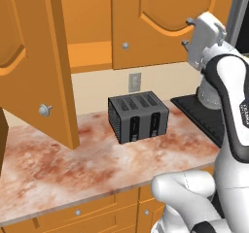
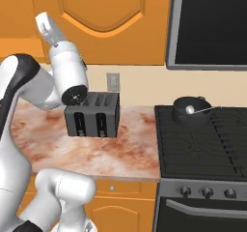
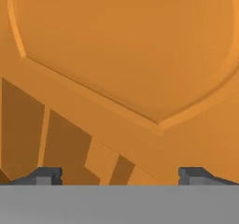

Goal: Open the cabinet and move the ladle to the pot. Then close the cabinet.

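Cabinet [image 1: 146, 28]: wide orange-wood wall unit with arched-panel doors and small round silver knobs. Its left door [image 1: 36, 62] stands swung out over the surface [image 1: 97, 164], knob facing the room; the right door is shut, knob low at its inner corner. Between the doors the interior shows an orange shelf. Landmark: the black slotted toaster [image 1: 138, 116], standing on the mottled red-and-cream surface directly below the shut door, in front of a grey wall outlet [image 1: 134, 82]. Pot [image 2: 191, 111]: short, round, dark grey-black, smaller than the toaster, sitting on the black stove [image 2: 207, 144] to the right of the toaster. Ladle [image 2: 198, 110]: pale silvery-white, little round bowl resting inside the pot, thin straight handle slanting out over the pot's rim away from the toaster. Pincer [image 3: 119, 175]: raised above the toaster, close to the shut door's arched panel; in the hand view its two dark fingertips [image 3: 46, 175] stand far apart with nothing between them, so the jaws are spread wide and empty. The white arm [image 2: 67, 76] passes above and in front of the toaster.
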{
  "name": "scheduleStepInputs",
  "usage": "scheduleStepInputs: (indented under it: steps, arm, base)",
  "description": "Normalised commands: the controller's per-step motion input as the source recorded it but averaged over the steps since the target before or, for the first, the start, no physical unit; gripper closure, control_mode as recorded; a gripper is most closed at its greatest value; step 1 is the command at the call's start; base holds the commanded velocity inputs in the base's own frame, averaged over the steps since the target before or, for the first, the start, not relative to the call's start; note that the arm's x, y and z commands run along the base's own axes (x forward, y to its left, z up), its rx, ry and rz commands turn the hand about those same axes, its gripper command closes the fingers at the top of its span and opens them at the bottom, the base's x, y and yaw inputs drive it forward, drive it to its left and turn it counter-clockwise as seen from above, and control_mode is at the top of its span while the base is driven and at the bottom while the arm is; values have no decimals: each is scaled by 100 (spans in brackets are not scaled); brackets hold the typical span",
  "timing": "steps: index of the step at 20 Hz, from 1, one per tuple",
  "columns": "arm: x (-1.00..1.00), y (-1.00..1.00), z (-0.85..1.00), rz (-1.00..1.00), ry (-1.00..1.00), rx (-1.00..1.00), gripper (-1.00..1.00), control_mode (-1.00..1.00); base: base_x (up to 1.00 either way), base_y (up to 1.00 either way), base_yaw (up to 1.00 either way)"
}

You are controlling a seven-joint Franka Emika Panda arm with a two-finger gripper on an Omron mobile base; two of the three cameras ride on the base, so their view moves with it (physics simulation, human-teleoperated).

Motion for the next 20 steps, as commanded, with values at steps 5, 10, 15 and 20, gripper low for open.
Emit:
scheduleStepInputs:
  steps: [5,10,15,20]
  arm:
    - [-100,17,44,-4,11,-23,-100,-100]
    - [-100,25,-7,-9,8,-39,-100,-100]
    - [-100,28,-31,-16,4,-48,-100,-100]
    - [-99,23,-29,-24,1,-43,-100,-100]
  base:
    - [0,0,0]
    - [0,0,0]
    - [0,0,0]
    - [0,0,0]
